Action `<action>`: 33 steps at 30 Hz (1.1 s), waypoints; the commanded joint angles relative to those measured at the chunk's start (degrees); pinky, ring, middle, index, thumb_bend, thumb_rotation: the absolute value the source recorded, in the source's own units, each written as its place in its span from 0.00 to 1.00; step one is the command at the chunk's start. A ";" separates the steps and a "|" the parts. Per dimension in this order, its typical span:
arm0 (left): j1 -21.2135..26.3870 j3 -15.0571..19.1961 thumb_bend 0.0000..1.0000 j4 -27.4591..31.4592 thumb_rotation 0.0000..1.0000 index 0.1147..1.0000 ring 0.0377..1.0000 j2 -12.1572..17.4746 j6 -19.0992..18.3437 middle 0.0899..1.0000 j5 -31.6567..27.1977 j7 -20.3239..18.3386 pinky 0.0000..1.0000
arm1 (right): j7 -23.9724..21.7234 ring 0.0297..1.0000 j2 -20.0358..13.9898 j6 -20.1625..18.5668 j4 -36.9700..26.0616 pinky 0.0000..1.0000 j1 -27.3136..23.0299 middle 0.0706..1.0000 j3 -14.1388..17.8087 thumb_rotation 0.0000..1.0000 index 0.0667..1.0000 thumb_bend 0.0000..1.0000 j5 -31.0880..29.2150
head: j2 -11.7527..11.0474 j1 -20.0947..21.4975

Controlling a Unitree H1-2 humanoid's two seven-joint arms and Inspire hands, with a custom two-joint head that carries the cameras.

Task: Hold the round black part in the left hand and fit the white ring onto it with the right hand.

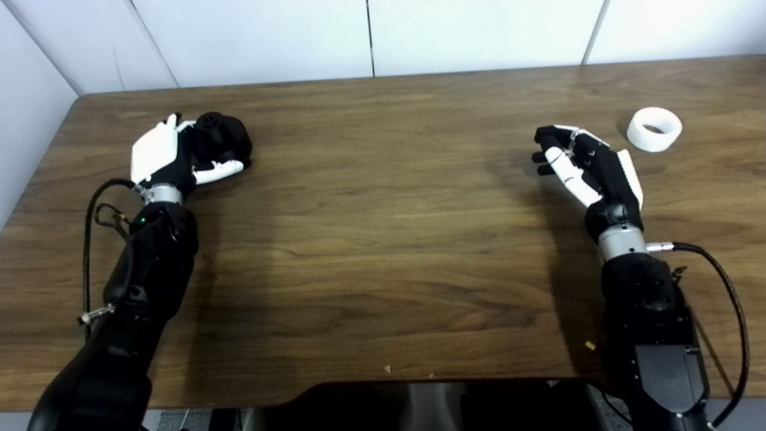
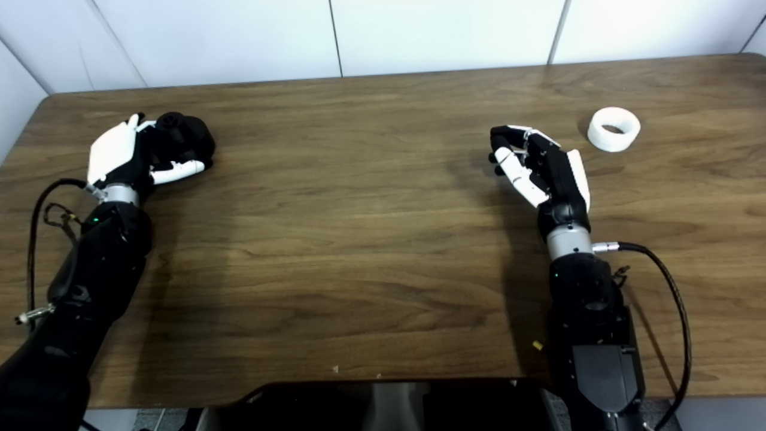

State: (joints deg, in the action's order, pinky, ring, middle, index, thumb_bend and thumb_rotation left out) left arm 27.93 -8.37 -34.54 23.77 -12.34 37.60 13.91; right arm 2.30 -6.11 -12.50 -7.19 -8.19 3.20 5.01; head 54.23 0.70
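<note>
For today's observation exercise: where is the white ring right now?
The white ring lies on the table at the far right, just beyond and right of the right hand, untouched, far from the round black part.

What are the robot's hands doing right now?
Left hand fingers wrapped on round black part. Right hand open, holding nothing. White ring on table, beside right hand, untouched. Nothing between them.

Both arms black, bulky, glossy casings. Left hand (image 1: 164, 157): white back shell, white thumb, black palm. Right hand (image 1: 589, 166): black body, white finger faces and edge panel. Silver metal cuff at each wrist. Black cable loops beside each forearm; green indicator light on left forearm.
</note>
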 commanded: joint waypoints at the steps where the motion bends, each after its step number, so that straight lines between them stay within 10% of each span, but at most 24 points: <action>1: 3.85 0.48 1.00 -0.66 0.50 0.75 1.00 0.78 0.97 1.00 0.34 3.81 1.00 | 0.21 0.62 -0.45 1.05 -2.25 0.58 -1.64 0.69 0.33 0.51 0.63 0.45 0.33 | 0.14 -0.03; 33: 3.29 -1.40 0.99 -2.66 0.36 0.65 1.00 0.21 3.24 1.00 -1.84 7.14 1.00 | 0.08 0.61 -0.61 0.63 -2.45 0.60 -2.17 0.69 0.74 0.51 0.63 0.44 0.25 | 0.08 0.26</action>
State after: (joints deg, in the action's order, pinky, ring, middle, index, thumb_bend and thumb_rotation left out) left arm 30.20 -9.31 -38.79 22.97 -9.70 35.47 21.52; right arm 2.28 -6.42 -12.63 -7.36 -8.07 3.65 5.34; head 54.23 0.88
